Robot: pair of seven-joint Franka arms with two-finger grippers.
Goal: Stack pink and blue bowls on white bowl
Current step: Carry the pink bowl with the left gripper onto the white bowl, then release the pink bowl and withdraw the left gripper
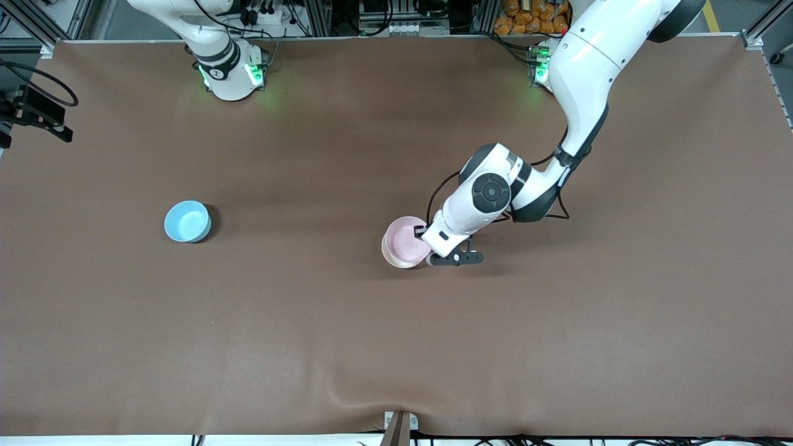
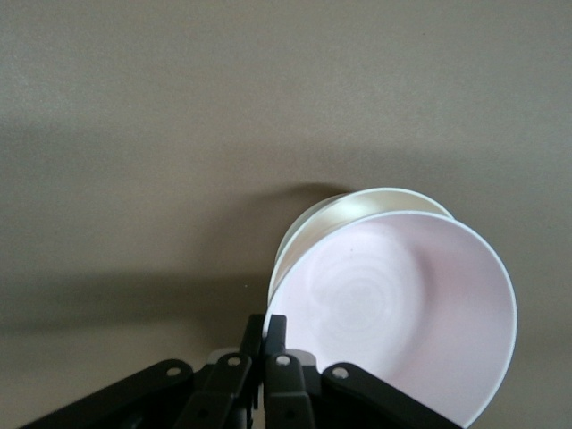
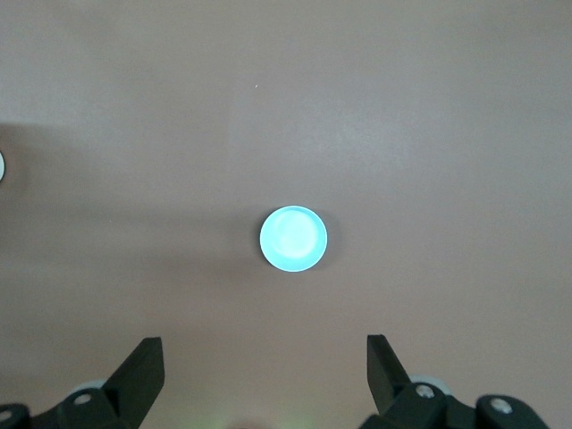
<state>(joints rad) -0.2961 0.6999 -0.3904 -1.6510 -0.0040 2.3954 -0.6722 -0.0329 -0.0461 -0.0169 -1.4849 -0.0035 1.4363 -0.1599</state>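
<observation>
The pale pink bowl (image 1: 406,238) sits tilted in the white bowl (image 1: 388,253) near the table's middle; only a strip of the white bowl's rim shows beneath it. My left gripper (image 1: 427,251) is shut on the pink bowl's rim. In the left wrist view the fingers (image 2: 284,344) pinch the pink bowl (image 2: 393,313), with the white bowl's rim (image 2: 357,201) showing past it. The light blue bowl (image 1: 187,221) stands alone toward the right arm's end. My right gripper (image 3: 264,366) is open and empty, high over the blue bowl (image 3: 293,239).
The brown table cover (image 1: 396,347) lies bare around the bowls. A small bracket (image 1: 399,427) sits at the table edge nearest the front camera. A black gripper is at the right arm's end.
</observation>
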